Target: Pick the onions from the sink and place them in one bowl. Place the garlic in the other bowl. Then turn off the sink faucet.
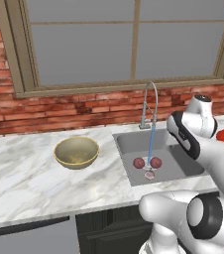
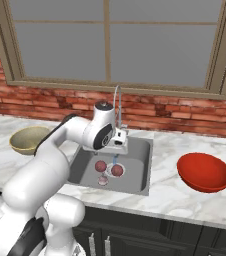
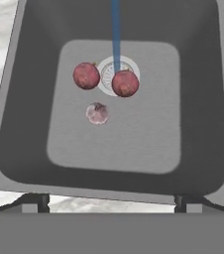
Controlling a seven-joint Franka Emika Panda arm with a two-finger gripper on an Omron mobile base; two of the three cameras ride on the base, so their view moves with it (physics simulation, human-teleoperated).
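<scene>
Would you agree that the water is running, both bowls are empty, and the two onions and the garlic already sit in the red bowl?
Not quite: the onions and garlic lie in the sink, as the hand view shows. The water is running and both bowls are empty.

Marble counter (image 1: pixel 25 173) — two bowls (image 1: pixel 76 152), apparently

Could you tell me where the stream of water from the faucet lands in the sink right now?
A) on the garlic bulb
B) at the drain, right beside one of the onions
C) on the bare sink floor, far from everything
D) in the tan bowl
B: in the hand view the blue water stream drops to the round drain, where one onion sits against it; the garlic lies apart, nearer the camera.
</scene>
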